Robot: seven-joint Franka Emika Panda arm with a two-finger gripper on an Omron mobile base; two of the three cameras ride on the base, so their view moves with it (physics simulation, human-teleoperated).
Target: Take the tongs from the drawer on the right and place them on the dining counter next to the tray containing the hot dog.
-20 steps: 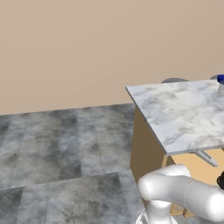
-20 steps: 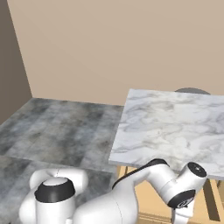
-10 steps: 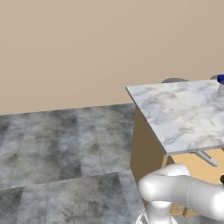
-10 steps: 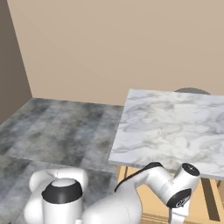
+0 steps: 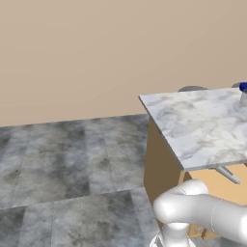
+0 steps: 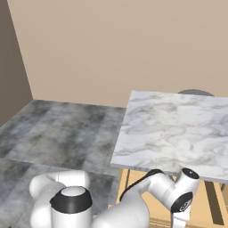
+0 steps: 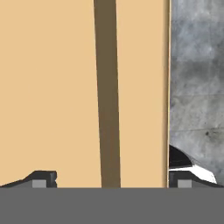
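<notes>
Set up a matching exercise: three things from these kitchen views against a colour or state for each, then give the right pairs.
Things:
1. dining counter
2. floor
3. gripper

Descriptions:
A. mottled dark grey tiles
B. open, nothing between its fingers, facing a tan panel with a brown stripe
C. white-and-grey veined marble top

Pairs: 1-C, 2-A, 3-B

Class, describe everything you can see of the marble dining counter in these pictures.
The dining counter is a flat slab of white marble with grey veins, level, on a tan wood base that stands on a grey stone floor near a beige wall. Something blue sits at its far right edge, cut off by the frame. The robot's white arm reaches low beneath its near edge.
</notes>
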